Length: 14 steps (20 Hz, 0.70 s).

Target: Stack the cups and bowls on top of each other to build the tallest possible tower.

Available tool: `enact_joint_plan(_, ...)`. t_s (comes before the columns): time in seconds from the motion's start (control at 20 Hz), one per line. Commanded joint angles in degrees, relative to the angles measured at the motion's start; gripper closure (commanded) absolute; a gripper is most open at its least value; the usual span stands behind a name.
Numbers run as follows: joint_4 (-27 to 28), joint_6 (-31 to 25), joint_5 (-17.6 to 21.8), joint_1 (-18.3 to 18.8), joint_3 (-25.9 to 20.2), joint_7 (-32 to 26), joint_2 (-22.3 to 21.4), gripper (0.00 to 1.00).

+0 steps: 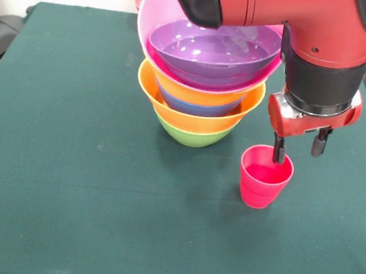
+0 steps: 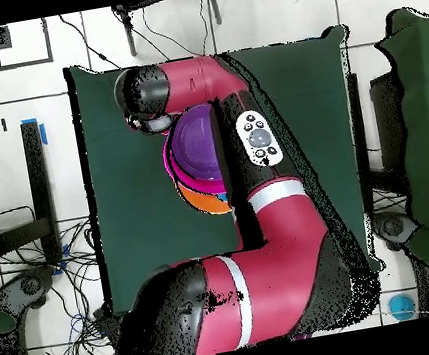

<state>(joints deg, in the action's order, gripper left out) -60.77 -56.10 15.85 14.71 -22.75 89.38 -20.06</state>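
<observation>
Front view: tower (image 1: 202,86) built on green bowl (image 1: 193,135), orange, blue, pink, purple nested above. Red cup (image 1: 264,176) beside it, unstacked. Gripper (image 1: 298,150) open, one finger inside cup rim, other outside. Remaining cups unseen.

Dark green table (image 1: 65,183) on cable-strewn white tiled floor (image 2: 6,119).

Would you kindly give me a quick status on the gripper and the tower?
Gripper open, one finger inside the red plastic cup. Tower of nested plastic bowls standing beside it, purple bowl on top. Nothing between cup and tower.
</observation>
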Motion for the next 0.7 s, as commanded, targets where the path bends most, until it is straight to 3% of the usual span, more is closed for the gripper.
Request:
enact_joint_plan(0.05,-4.6,4.9,2.3,-1.5,-0.1,1.3,2.5,0.0)
enact_joint_plan(0.7,-4.6,9.1,4.2,-2.2,1.3,0.9,3.5,0.0)
